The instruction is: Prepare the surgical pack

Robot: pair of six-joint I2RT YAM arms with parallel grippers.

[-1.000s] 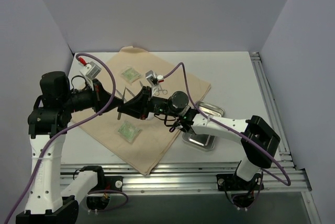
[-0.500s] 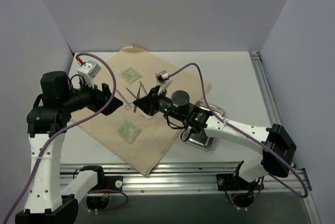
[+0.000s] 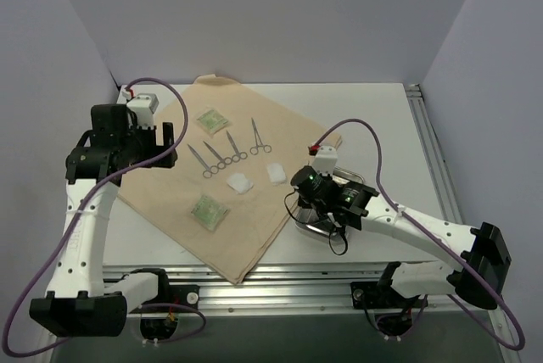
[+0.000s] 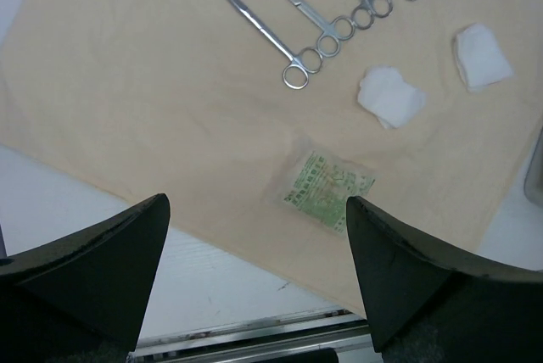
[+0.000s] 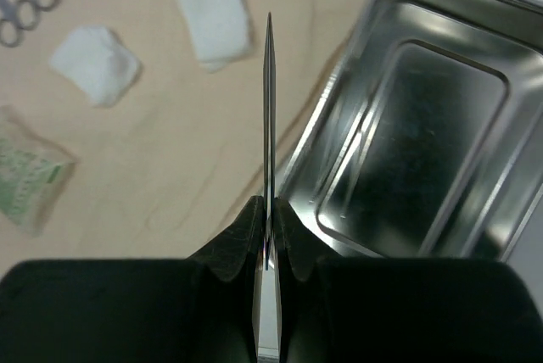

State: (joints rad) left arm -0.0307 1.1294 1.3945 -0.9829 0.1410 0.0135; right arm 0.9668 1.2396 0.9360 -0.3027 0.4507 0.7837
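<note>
Hovering left gripper [image 4: 256, 205] above cloth [image 4: 127, 83]

"What colour is the cloth sheet [image 4: 127, 83]?"

"Plain tan-beige, no pattern. On it the forceps [image 4: 254, 30] are shiny silver and the gauze pads [image 4: 390, 96] are white."

"And the packets [image 4: 328, 189] on the sheet?"

"Pale, with green print."

"And beside the sheet?"

"A bright silver steel tray [image 5: 424, 125] on a white table [image 3: 382, 125]. The arms [image 3: 75, 248] are white with black joints, and their cables [image 3: 155, 80] are purple."
</note>
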